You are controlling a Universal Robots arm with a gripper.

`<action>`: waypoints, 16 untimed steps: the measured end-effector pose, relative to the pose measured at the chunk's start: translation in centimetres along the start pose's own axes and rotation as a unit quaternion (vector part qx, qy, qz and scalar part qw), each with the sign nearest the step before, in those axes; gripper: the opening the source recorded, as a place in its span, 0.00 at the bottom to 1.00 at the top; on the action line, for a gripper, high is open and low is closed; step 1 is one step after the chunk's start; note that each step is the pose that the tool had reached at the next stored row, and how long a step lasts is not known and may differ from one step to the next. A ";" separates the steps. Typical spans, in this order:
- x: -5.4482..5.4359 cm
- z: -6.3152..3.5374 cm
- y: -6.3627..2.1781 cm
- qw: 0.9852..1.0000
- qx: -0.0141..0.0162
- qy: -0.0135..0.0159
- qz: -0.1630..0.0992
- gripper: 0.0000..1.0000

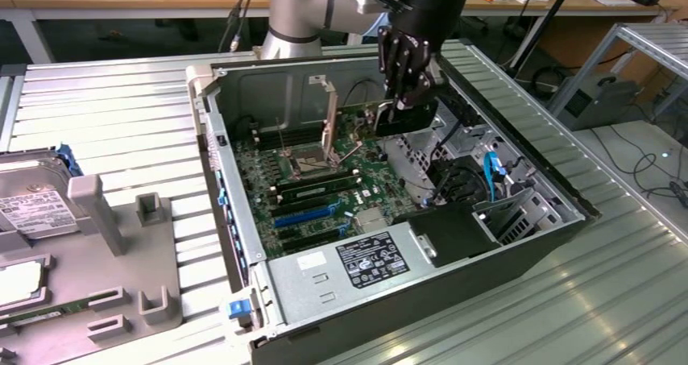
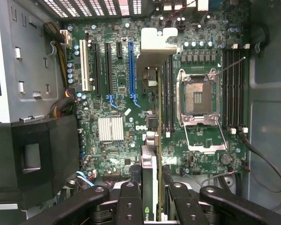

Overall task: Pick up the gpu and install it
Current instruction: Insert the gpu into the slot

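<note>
- Pincer (image 1: pixel 408 95) closed on the gpu (image 2: pixel 149 161), gripping the card from above by its two flat faces, fingers (image 2: pixel 129 199) on either side.
- Card hangs on edge inside the open computer case (image 1: pixel 215 123), well above the motherboard (image 2: pixel 112 93).
- It lies straight below the pincer. Its long axis runs parallel to the expansion slots, and its silver bracket (image 2: pixel 155 49) is at the end toward the case's vented wall.
- From the wrist view, the card lines up just beside the blue slot (image 2: pixel 130 70), between that slot and the processor socket (image 2: pixel 198 96).
- Seen edge-on, the card hides its own connector edge and whatever slot lies beneath it; it does not touch the board.
- A hard drive (image 1: pixel 27 204) sits well apart on the desk (image 1: pixel 108 115), at the exterior view's left.
</note>
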State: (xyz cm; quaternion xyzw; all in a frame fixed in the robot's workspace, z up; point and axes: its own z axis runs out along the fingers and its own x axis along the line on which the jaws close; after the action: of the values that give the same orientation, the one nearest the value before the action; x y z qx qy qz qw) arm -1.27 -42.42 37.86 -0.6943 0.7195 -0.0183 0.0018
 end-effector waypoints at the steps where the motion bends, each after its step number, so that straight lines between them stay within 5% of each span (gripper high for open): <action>1: 0.0 0.03 0.00 1.000 0.000 0.000 0.000 0.27; 16: 0.0 0.65 0.02 1.000 0.000 0.000 -0.003 0.27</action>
State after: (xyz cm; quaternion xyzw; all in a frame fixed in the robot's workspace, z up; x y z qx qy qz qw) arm -1.27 -42.42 37.21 -0.6966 0.7172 -0.0183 0.0019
